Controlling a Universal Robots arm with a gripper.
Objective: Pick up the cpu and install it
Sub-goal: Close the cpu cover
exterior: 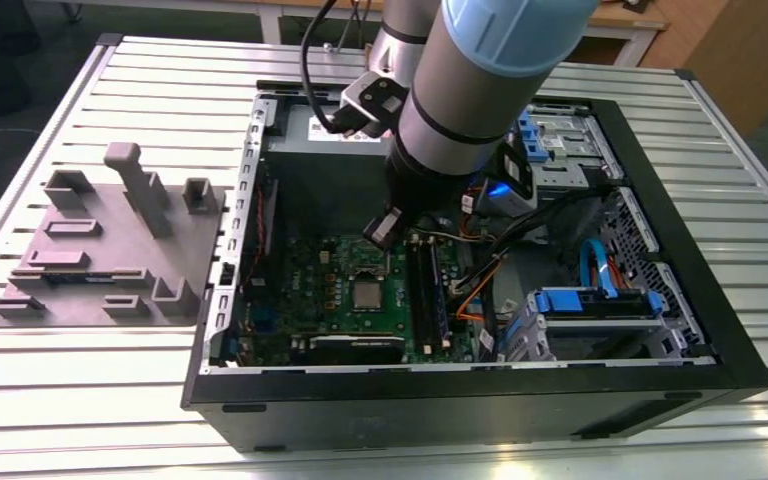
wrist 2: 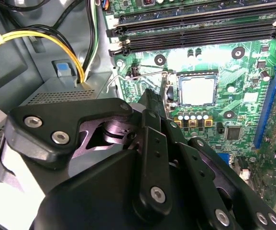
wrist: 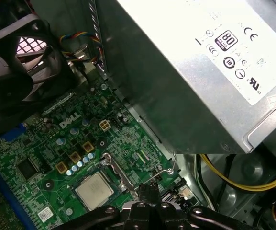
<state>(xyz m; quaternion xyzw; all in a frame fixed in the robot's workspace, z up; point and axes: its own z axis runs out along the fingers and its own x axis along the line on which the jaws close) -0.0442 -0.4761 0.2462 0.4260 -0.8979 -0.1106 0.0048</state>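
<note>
Silvery square cpu (wrist 2: 198, 91) sits in its metal-framed socket (wrist 2: 197, 73); my black gripper (wrist 2: 163, 90), jaws pressed together, is by the thin wire lever (wrist 2: 142, 73); I judge latching needs care.

The computer case (exterior: 491, 405) lies open on the slatted table (exterior: 91, 400), with a moulded tray (exterior: 104, 250) beside it on the exterior view's left. Inside, the cpu (exterior: 367, 293) sits in its socket on the motherboard (exterior: 304, 290), with the memory slots (exterior: 424, 290) just to the exterior view's right, the drive cage (exterior: 598, 310) further right and the power supply box (wrist: 185, 86) behind. The gripper (exterior: 381, 235) hangs over the board just behind the socket.
</note>
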